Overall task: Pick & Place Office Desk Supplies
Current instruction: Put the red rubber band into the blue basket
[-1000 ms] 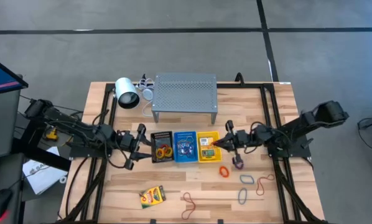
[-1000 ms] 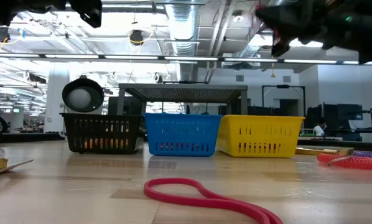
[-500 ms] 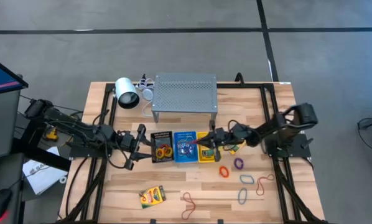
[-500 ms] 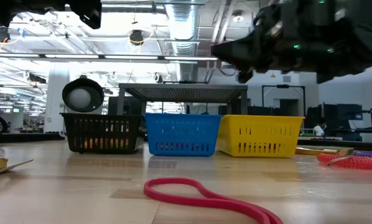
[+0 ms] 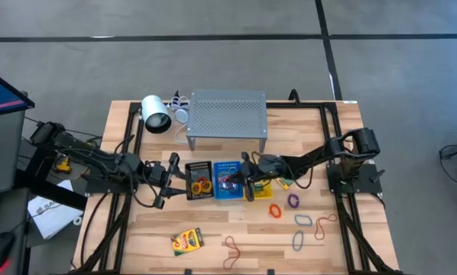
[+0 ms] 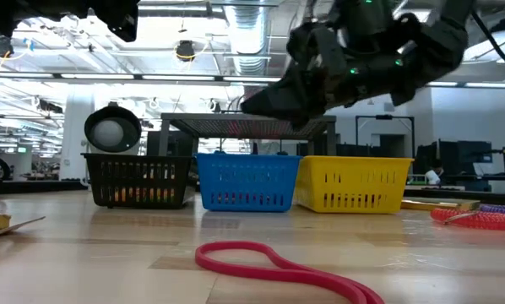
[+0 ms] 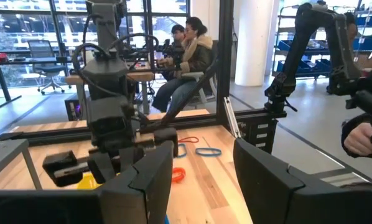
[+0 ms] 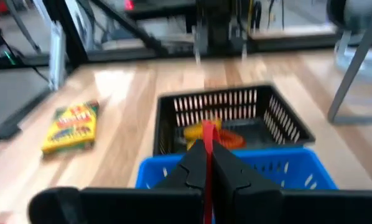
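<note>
My right gripper (image 5: pixel 244 182) reaches in from the table's right and hovers over the blue basket (image 5: pixel 228 182), shut on a thin red rubber band (image 8: pixel 206 140). Ahead of it in the right wrist view stands the black basket (image 8: pixel 232 102), with orange and yellow bands (image 8: pixel 220 135) on its floor. My left gripper (image 5: pixel 170 178) waits open just left of the black basket (image 5: pixel 199 180). A crayon box (image 5: pixel 187 241) lies flat near the table's near edge. Loose bands rest on the wood: orange (image 5: pixel 275 209), purple (image 5: pixel 293 201), blue (image 5: pixel 303 221) and a long red one (image 5: pixel 234 248). My right gripper pinches the red rubber band (image 8: pixel 207 163) between its two shut fingers (image 8: pixel 192 168). A short length of band sticks out past the fingertips. The fingers come from the table's right, slanting slightly down. The band is lifted clear, above the blue basket (image 8: pixel 248 169).
The yellow basket (image 5: pixel 257 182) stands right of the blue one. The grey perforated shelf (image 5: pixel 227 114) and a white cylinder (image 5: pixel 155 114) sit behind the baskets. Black frame rails run along both table sides. People sit beyond the table in the left wrist view.
My right arm has stretched toward the table's left, carrying the red band from beside the yellow basket's right side across it to above the blue basket. It has stayed shut on the band and come lower in the low view.
</note>
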